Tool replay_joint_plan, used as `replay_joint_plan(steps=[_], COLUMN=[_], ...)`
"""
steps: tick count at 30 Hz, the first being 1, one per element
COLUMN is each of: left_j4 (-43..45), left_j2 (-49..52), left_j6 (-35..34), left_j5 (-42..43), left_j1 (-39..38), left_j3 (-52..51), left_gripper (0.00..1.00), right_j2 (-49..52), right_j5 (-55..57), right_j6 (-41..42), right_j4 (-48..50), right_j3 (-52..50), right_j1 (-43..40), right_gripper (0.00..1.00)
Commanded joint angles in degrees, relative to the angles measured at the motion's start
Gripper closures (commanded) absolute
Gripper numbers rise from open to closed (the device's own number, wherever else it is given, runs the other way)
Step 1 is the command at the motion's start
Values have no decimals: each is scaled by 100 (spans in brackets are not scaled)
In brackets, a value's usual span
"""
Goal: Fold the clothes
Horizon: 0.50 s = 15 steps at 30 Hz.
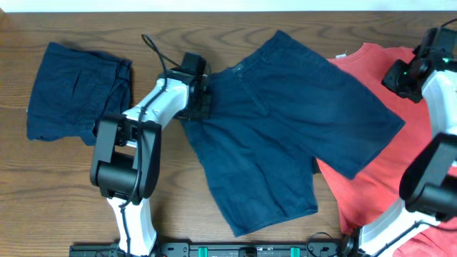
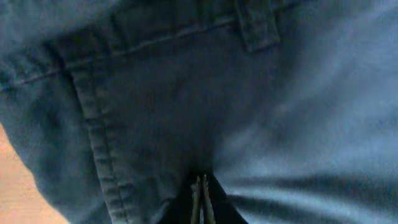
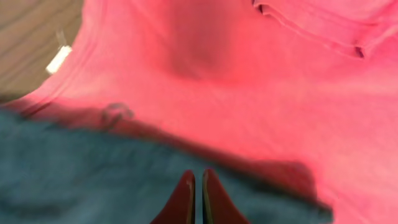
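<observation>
Navy shorts [image 1: 285,128] are lying spread across the middle of the bench [image 1: 57,185], one leg overlapping a red shirt [image 1: 378,171]. The left claw [image 2: 200,198] is clenching cloth just below the waistband, probably to drag the shorts off the red shirt. The right claw [image 3: 194,190] is hovering pinched shut and empty above the red shirt, while another navy garment [image 1: 68,93] is sitting folded at far left.

Left arm [image 1: 153,107] extended forward-right, left pincer [image 2: 200,182] fingers pressed together; right arm [image 1: 428,178] folded, right pincer [image 3: 195,179] likewise.
</observation>
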Motion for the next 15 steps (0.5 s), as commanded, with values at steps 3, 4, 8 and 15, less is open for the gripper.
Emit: replay_joint_plan(steps=[3, 4, 8, 15], left_j4=[-542, -619, -754, -732], left_j2=[308, 308, 295, -74], left_j6=[-409, -413, -498, -487], left_j5=[-828, -824, -673, -160], left_j1=[726, 835, 1110, 1211], left_j3=[-212, -212, -212, -125], left_gripper=[94, 94, 94, 94], right_j2=[656, 774, 1266, 1773], right_j5=[-31, -50, -710, 960], right_j6=[-90, -90, -223, 321], right_j4=[343, 396, 466, 446], right_j3=[-7, -7, -7, -7], right_j1=[7, 9, 13, -289], right_gripper=[96, 96, 98, 99])
